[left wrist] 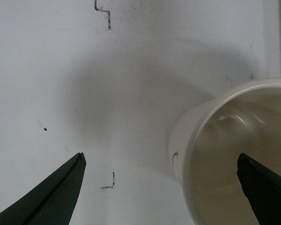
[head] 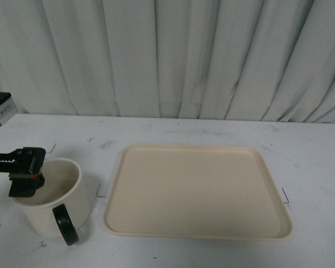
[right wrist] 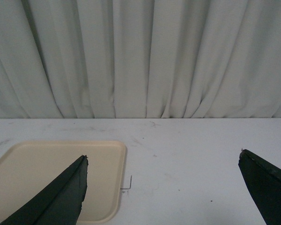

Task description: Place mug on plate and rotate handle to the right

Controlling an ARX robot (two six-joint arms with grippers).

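Front view: the left claw [head: 27,180] sits at the far-left rim of the mug [head: 53,195], with one finger dipped inside. I judge this to be a rim grasp in preparation, since the handle [head: 65,224] faces the near table edge and is left free for turning. The mug stands upright on the table [head: 312,167], just left of the plate [head: 195,223] and not on it. The mug holds nothing, and the plate carries nothing.

Left wrist view: the claw is spread. One of its fingers [left wrist: 47,197] hangs outside over the table and the other is inside the mug. The wall lies between them, and no squeeze is applied yet. The interior is bare.

Right wrist view: the right claw [right wrist: 163,154] is spread wide and grips nothing. It is held back from the plate, pointing level at the curtain, which I judge keeps it clear of the transfer path. The curtain [right wrist: 140,56] hangs behind.
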